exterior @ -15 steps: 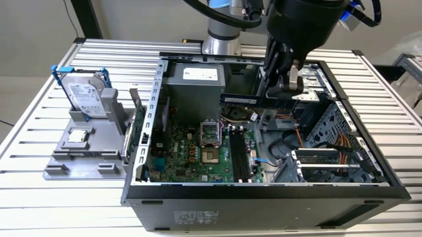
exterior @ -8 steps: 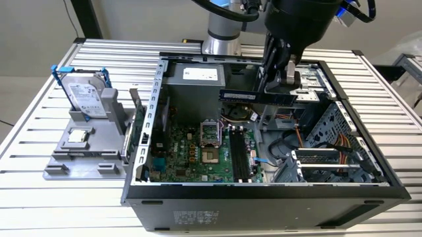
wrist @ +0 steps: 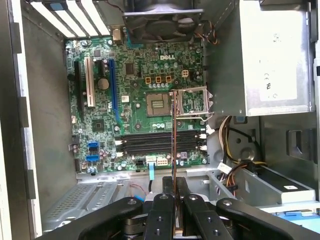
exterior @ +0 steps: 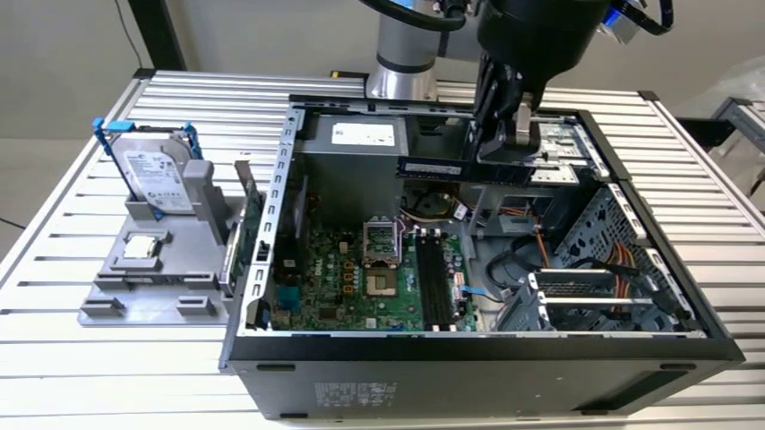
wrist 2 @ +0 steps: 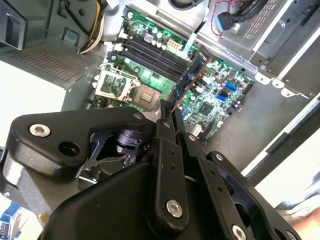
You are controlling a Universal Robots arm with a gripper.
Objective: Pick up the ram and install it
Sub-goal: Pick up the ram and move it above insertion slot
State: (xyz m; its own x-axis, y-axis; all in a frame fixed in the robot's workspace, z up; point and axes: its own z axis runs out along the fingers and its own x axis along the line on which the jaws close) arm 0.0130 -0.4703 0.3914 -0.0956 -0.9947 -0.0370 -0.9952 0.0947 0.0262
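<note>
The ram (exterior: 464, 169), a long thin dark blue-green stick, hangs level above the open computer case (exterior: 478, 354), over its back part. My gripper (exterior: 508, 154) is shut on the stick's end toward the exterior view's right. In the second wrist view the ram (wrist 2: 192, 75) juts out from my gripper (wrist 2: 167, 114) over the green motherboard (wrist 2: 210, 100). In the first wrist view the ram (wrist: 174, 135) appears edge-on, rising from my gripper (wrist: 175, 189) and crossing the black memory slots (wrist: 150, 143). Those memory slots (exterior: 436, 279) lie well below the stick.
A silver hard drive (exterior: 156, 175) stands in a grey holder (exterior: 156, 287) on the exterior view's left, with a small square chip (exterior: 143, 246) in front of it. Inside the case are the open processor socket (exterior: 376, 246), power supply (exterior: 358, 134), cables (exterior: 622, 264) and drive cage (exterior: 597, 287).
</note>
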